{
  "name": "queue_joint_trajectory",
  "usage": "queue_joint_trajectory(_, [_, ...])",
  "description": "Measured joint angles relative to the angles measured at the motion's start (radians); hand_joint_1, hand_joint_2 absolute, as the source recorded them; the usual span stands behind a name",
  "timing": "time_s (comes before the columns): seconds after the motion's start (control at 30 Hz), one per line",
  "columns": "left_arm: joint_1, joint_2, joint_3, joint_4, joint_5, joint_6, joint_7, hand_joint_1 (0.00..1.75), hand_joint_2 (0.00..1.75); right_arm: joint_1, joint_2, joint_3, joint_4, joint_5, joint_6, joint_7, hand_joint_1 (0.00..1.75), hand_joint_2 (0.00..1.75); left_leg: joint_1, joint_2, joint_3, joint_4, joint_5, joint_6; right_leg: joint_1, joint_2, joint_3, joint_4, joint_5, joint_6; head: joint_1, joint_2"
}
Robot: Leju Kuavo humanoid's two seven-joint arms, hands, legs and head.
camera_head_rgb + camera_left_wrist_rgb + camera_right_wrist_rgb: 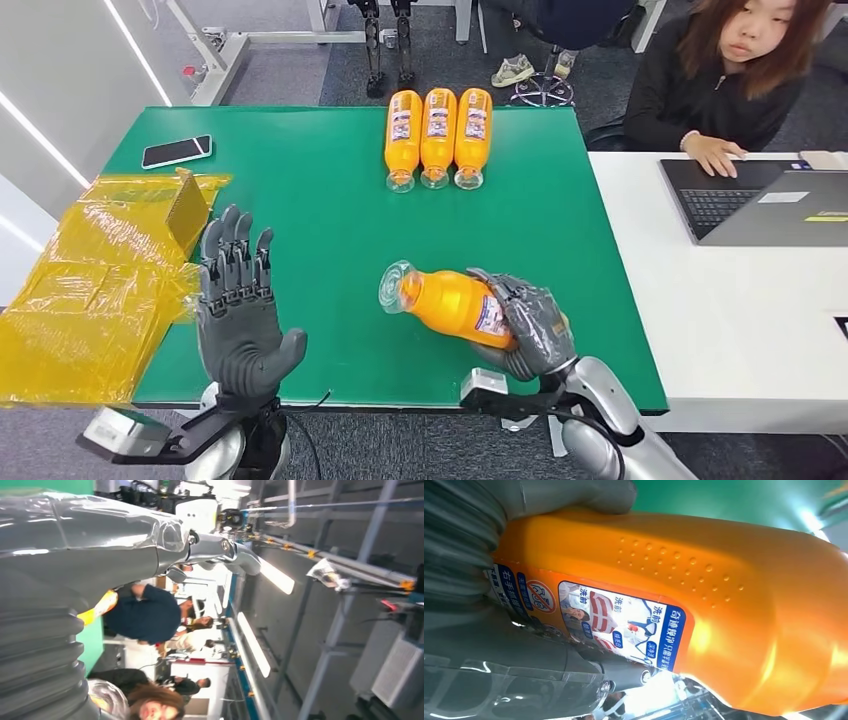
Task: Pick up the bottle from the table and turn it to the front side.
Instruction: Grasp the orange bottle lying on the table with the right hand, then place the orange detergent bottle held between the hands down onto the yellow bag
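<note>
Three bottles (438,135) beyond held bottle (450,303).

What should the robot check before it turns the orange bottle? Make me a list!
1. Right hand holds the orange bottle: ok.
2. Bottle lifted off the green table: ok.
3. Front side facing up: cannot tell; the right wrist view shows a label with small pictures.
4. Left hand open, fingers apart, away from the bottle: ok.
5. Three lined-up bottles lie apart from the held one: ok.
6. Yellow plastic wrap sits at the table's left edge, out of the way: ok.
</note>
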Motion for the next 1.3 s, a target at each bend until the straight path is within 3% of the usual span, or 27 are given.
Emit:
queue_joint_trajectory(0.27, [-0.025, -0.013, 0.0, 0.105, 0.018, -0.016, 0.0, 0.0, 1.75, 0.083, 0.071, -0.004, -0.107, 0.062, -0.031, -0.02, 1.75, 1.75, 0.0, 0.001, 0.0, 0.0, 0.0, 0.0, 0.0, 0.001, -0.001, 0.0, 0.0, -0.001, 0.0, 0.0])
queue_joint_trajectory(0.6, [-0.026, -0.04, -0.008, 0.123, 0.025, -0.087, -0.001, 0.0, 1.75, 0.072, 0.179, -0.01, -0.134, 0.101, 0.002, -0.055, 1.75, 1.75, 0.0, 0.001, 0.0, -0.001, 0.0, 0.0, 0.0, 0.001, -0.001, 0.0, 0.0, -0.001, 0.0, 0.0])
queue_joint_trajectory(0.93, [-0.011, -0.042, -0.059, 0.071, 0.037, -0.109, -0.001, 0.0, 1.75, 0.033, 0.216, 0.009, -0.053, 0.03, 0.03, -0.119, 1.75, 1.75, 0.0, 0.0, -0.001, -0.001, 0.0, 0.0, 0.0, 0.0, -0.001, 0.0, 0.0, -0.001, 0.0, 0.0])
queue_joint_trajectory(1.3, [-0.003, -0.041, -0.075, 0.036, 0.043, -0.108, 0.003, 0.0, 1.75, -0.024, 0.285, 0.104, 0.081, -0.052, 0.096, -0.156, 1.75, 1.75, 0.0, 0.0, -0.001, -0.001, 0.0, 0.0, 0.0, 0.0, -0.001, 0.001, 0.0, -0.001, 0.0, 0.0])
